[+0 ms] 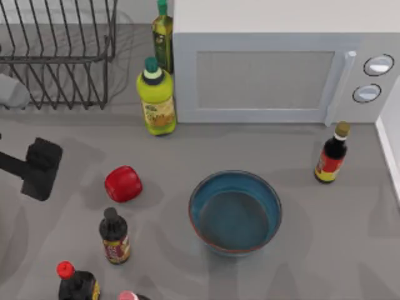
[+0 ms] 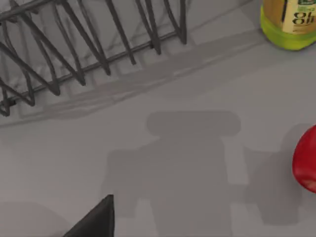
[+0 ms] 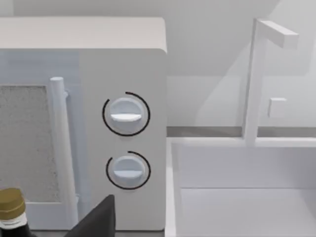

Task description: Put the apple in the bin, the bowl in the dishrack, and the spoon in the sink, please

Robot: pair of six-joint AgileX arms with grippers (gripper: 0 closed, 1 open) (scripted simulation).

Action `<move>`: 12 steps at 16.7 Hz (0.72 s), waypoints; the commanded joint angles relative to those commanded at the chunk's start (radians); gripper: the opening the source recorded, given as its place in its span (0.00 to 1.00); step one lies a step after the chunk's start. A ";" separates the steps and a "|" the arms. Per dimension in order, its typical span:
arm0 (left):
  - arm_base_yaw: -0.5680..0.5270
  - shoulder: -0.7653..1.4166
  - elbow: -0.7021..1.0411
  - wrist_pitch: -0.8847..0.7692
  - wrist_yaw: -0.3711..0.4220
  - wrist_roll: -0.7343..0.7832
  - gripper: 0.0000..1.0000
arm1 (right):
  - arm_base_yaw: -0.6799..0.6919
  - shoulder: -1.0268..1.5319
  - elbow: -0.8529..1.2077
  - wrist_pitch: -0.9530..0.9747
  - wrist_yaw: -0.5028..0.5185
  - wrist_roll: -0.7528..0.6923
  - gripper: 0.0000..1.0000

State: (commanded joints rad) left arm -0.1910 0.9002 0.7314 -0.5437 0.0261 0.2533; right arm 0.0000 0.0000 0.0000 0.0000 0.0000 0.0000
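Note:
The red apple [image 1: 123, 183] lies on the grey counter, left of centre, and shows at the edge of the left wrist view [image 2: 307, 159]. The teal-blue bowl [image 1: 235, 211] with a reddish-brown rim stands upright and empty in the middle. The dark wire dishrack [image 1: 56, 56] sits at the back left, its bars close in the left wrist view [image 2: 74, 54]. My left gripper [image 1: 40, 167] hovers left of the apple, apart from it. A dark part of my right gripper [image 3: 96, 223] faces the white sink [image 3: 237, 197]. The spoon and the bin are out of view.
A grey microwave [image 1: 269, 75] fills the back. A yellow-green bottle [image 1: 156, 97] and an olive oil bottle [image 1: 163, 37] stand beside it. Dark sauce bottles stand at the right [image 1: 331, 155] and front left [image 1: 114, 236], with a red-capped one [image 1: 75, 284] at the front edge.

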 joint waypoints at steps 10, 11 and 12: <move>-0.182 0.977 0.713 -0.518 0.025 0.242 1.00 | 0.000 0.000 0.000 0.000 0.000 0.000 1.00; -0.193 1.032 0.756 -0.550 0.026 0.256 1.00 | 0.000 0.000 0.000 0.000 0.000 0.000 1.00; -0.202 1.076 0.790 -0.575 0.028 0.268 1.00 | 0.000 0.000 0.000 0.000 0.000 0.000 1.00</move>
State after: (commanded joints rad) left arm -0.3931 1.9759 1.5216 -1.1192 0.0537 0.5216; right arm 0.0000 0.0000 0.0000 0.0000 0.0000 0.0000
